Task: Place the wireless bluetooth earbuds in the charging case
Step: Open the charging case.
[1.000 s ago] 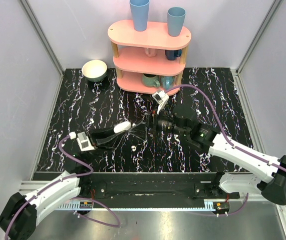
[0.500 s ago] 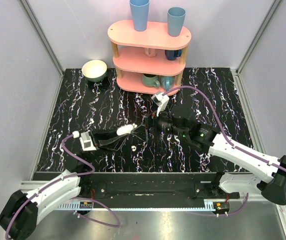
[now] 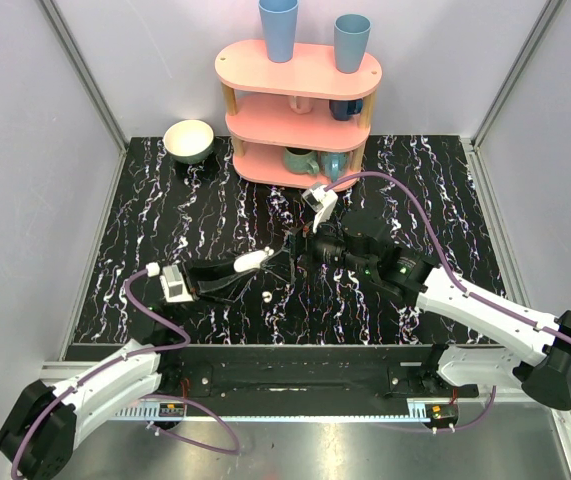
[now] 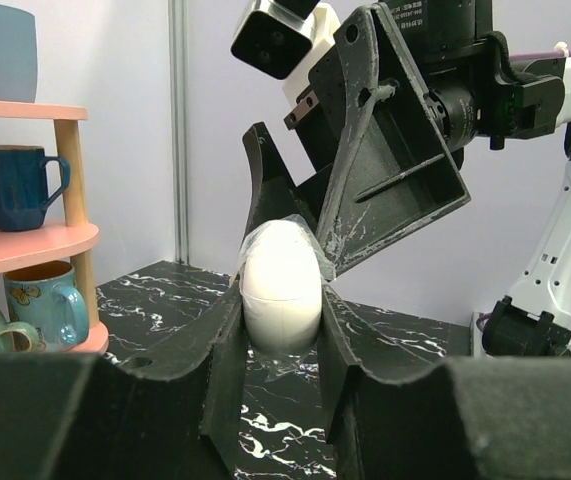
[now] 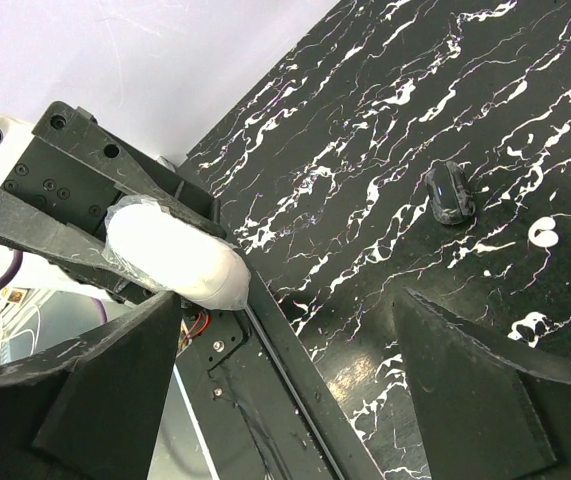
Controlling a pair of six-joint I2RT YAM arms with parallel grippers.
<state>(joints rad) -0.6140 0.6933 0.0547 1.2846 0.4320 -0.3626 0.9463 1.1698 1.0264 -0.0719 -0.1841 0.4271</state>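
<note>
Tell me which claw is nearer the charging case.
Left. The left claw is shut on the charging case, gripping its sides; the right claw hangs open at the case's far tip, contact unclear.

Black white-veined marble-look table [image 3: 165, 220] carries pink 3-tier wooden shelf [image 3: 305, 75] & pale ceramic bowl [image 3: 193, 152] at back; tiny white glossy plastic earbud [image 3: 267, 296] nr front.

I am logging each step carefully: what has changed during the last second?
The left claw, shut on the charging case, carried it slightly right, closer to the open right claw, which barely moved. The loose earbud on the table stayed where it was; nothing was grasped or released.
</note>
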